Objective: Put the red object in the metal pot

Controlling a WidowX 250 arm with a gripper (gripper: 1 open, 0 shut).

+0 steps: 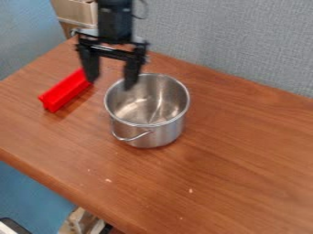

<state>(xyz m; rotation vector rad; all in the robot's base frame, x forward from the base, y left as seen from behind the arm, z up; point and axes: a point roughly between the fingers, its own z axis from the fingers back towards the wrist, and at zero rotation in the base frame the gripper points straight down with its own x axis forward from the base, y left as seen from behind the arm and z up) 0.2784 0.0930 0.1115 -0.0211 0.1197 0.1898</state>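
The red object [65, 90], a long bright red bar, lies on the wooden table [221, 174] at the left. The metal pot [148, 110] stands right of it, shiny and with nothing inside, its wire handle hanging at the front. My gripper [112, 79] points down with its two black fingers spread wide and nothing between them. It hovers over the gap between the red object and the pot's left rim; the right finger overlaps the rim in this view.
A beige box [71, 9] stands at the back left beyond the table. A blue-grey wall [244, 37] runs behind. The table's front edge runs diagonally across the lower left.
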